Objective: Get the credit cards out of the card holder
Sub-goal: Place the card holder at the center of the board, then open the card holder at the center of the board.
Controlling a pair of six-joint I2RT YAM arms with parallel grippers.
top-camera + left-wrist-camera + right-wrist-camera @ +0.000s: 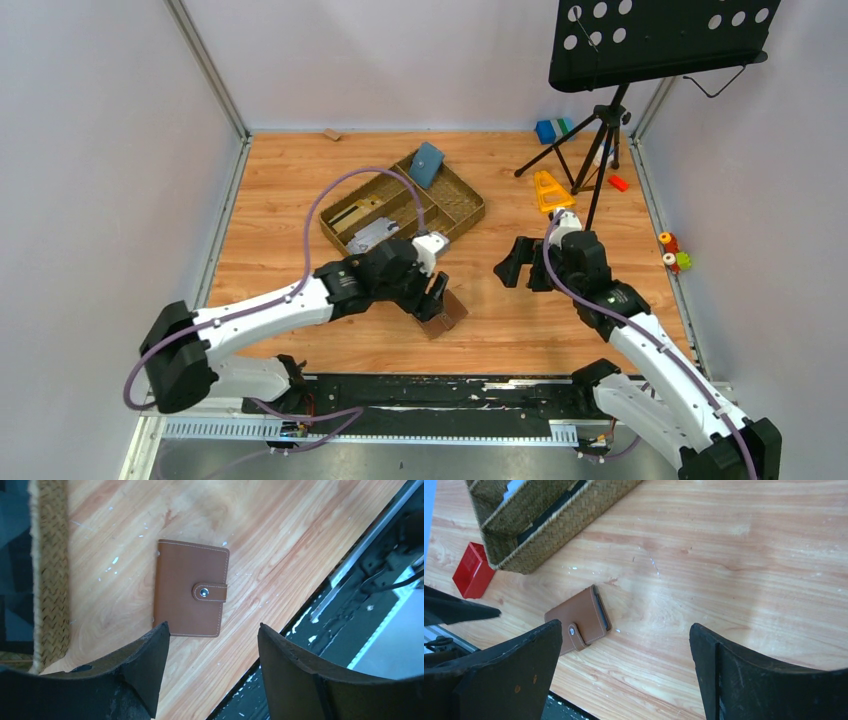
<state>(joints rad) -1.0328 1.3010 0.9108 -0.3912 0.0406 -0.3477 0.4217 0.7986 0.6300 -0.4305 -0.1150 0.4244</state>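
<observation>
Woven tray [470,215] sits left of centre on the wooden counter [270,200], divided into compartments. Teal pouch [427,164] is propped in its far compartment; the other compartments hold flat grey and dark items I can't identify.

Left hand [437,295] is low over the counter, just in front of the tray's near corner. Fingers [150,650] are apart with nothing between them. The wrist view shows bare wood in the gap and the tray's wall [50,580] along the left edge.

Card holder [445,313] lies flat on the counter right by the left hand's fingertips, near the front edge, between the two arms and closer to the left one. It's closed, brown side up, tab snapped over with a metal stud [202,593]. In the left wrist view it lies just past the fingertips [190,595], not gripped. No cards visible outside it.

Right hand [520,265] hovers right of the card holder, well apart from it, pointing toward it. Fingers [539,650] are spread wide and empty. Its camera sees the card holder [578,620] lying in front of the tray [569,525], plus a red box [473,571] just beside the tray's corner.

Far right: black music stand [660,40] on a tripod, with a yellow triangular piece [550,190], a blue-green block [552,130] and a small red piece [618,182] around its legs.
</observation>
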